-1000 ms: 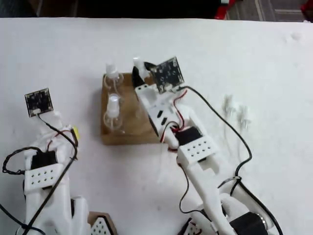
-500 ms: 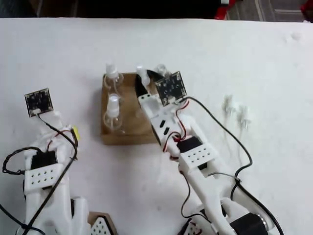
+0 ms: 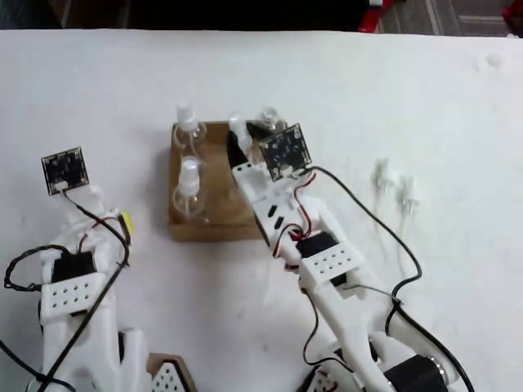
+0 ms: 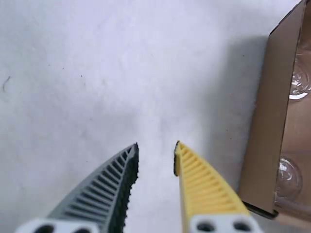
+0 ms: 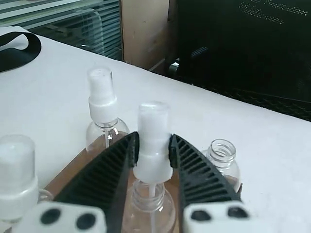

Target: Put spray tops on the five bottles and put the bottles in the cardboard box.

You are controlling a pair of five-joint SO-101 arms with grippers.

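Note:
My right gripper (image 5: 153,141) is shut on a white spray top (image 5: 153,119), its tube hanging into the neck of a clear bottle (image 5: 148,204) that stands in the cardboard box (image 3: 214,227). In the high view this gripper (image 3: 239,143) is over the box's far right part. Two capped bottles (image 3: 188,122) (image 3: 189,184) stand in the box's left part. An uncapped bottle (image 5: 222,158) stands at the box's far right corner (image 3: 268,117). My left gripper (image 4: 155,145) is open over bare table, left of the box wall (image 4: 267,121).
Two loose spray tops (image 3: 382,175) (image 3: 406,196) lie on the white table to the right of the right arm. The left arm (image 3: 78,245) stands at the near left. The table's far edge runs along the back.
The right gripper has drawn back toward the near side and lowered with the spray top, uncovering the uncapped bottle behind it. The left arm has not moved.

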